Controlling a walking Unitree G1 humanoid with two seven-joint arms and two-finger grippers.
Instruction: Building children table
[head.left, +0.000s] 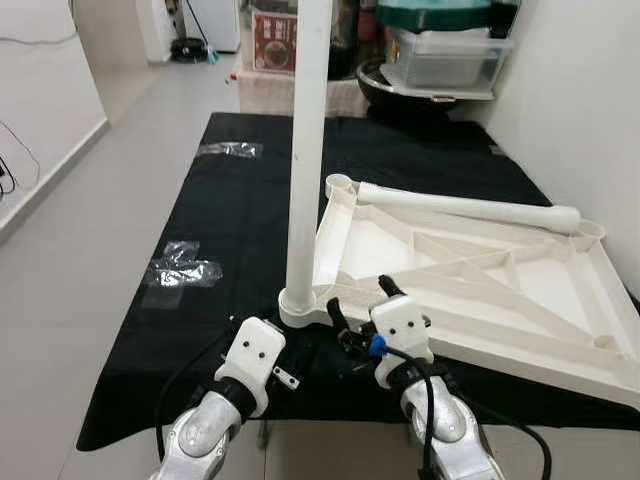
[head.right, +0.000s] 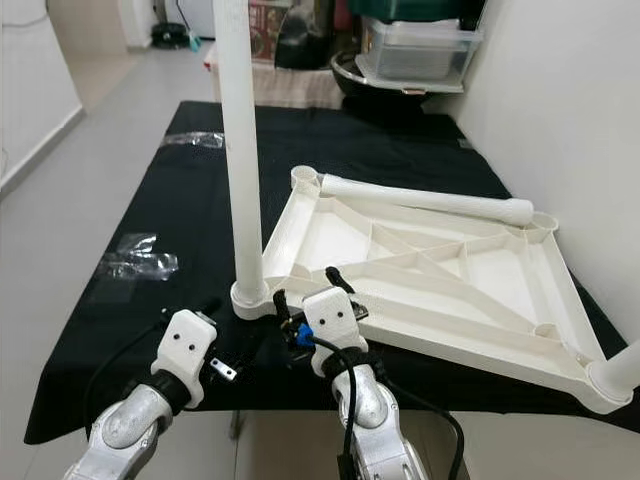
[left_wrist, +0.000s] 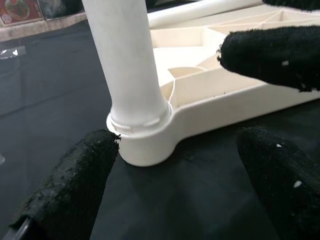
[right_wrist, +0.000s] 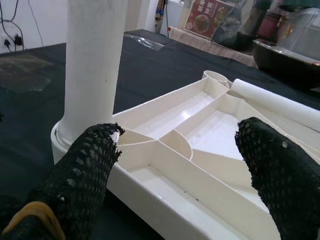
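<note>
upright leg (head.left: 305, 150) socketed — tabletop (head.left: 480, 290) inverted

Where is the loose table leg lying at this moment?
The loose table leg lies across the far edge of the upturned white tabletop, on the robot's right, beyond the upright leg standing in the near corner socket.

A black-covered surface (head.left: 250, 200) carries the white tabletop (head.left: 480, 290), lying underside up toward its right edge, one corner socket near the front edge. Crumpled clear plastic wrap (head.left: 183, 270) lies by the left edge, and another piece (head.left: 232, 149) sits near the far left corner.
</note>
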